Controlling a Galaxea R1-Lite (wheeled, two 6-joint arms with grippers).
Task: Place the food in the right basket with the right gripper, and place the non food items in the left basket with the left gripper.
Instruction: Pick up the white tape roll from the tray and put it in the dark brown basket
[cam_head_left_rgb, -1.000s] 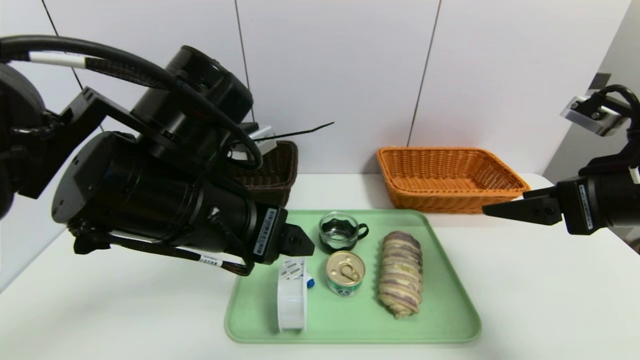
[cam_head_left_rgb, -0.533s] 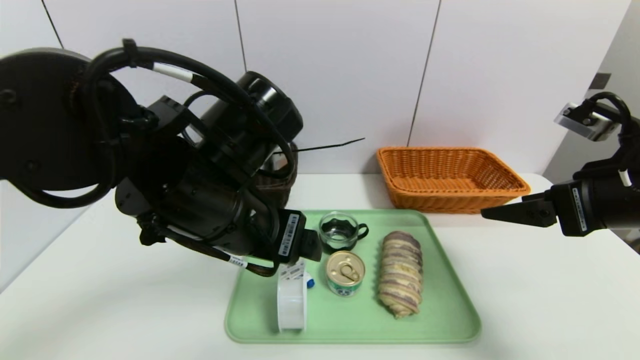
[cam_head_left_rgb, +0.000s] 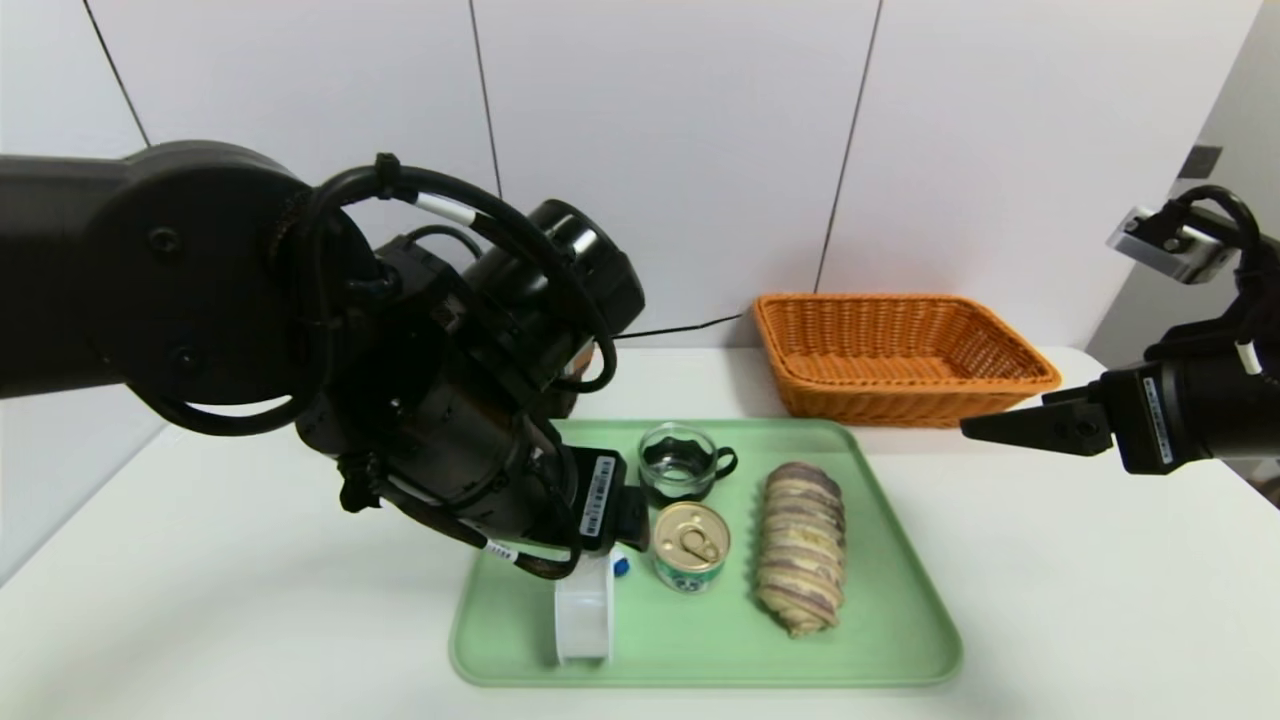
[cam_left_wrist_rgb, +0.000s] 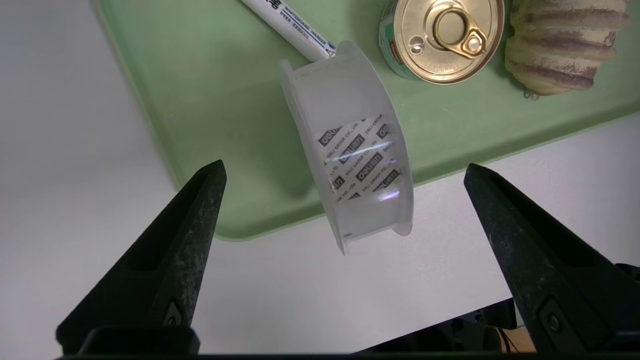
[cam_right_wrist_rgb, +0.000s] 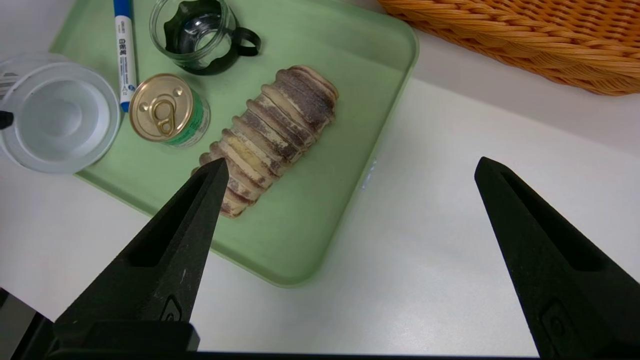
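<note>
Five items sit on the green tray (cam_head_left_rgb: 900, 640), which lies on the white table (cam_head_left_rgb: 1100, 600) with bare tabletop on every side of its rim. Beyond the tray's far right corner, just off its edge, stands the orange basket (cam_head_left_rgb: 900, 350); the dark brown basket (cam_head_left_rgb: 575, 395) behind the far left corner is almost wholly hidden by the left arm. On the tray, the striped bread roll (cam_head_left_rgb: 800, 545) lies lengthwise right of centre with free green surface toward the right rim. The white ring dispenser (cam_head_left_rgb: 583, 620) stands on edge at the near left rim, the can (cam_head_left_rgb: 690, 545) just right of it, the glass cup (cam_head_left_rgb: 682, 463) behind the can, and the marker (cam_left_wrist_rgb: 295, 30) behind the dispenser. The left gripper (cam_left_wrist_rgb: 345, 170) hangs over the dispenser, fingers spread wide on either side, not touching. The right gripper (cam_right_wrist_rgb: 350, 170) hovers past the tray's right rim, fingers apart, holding nothing.
</note>
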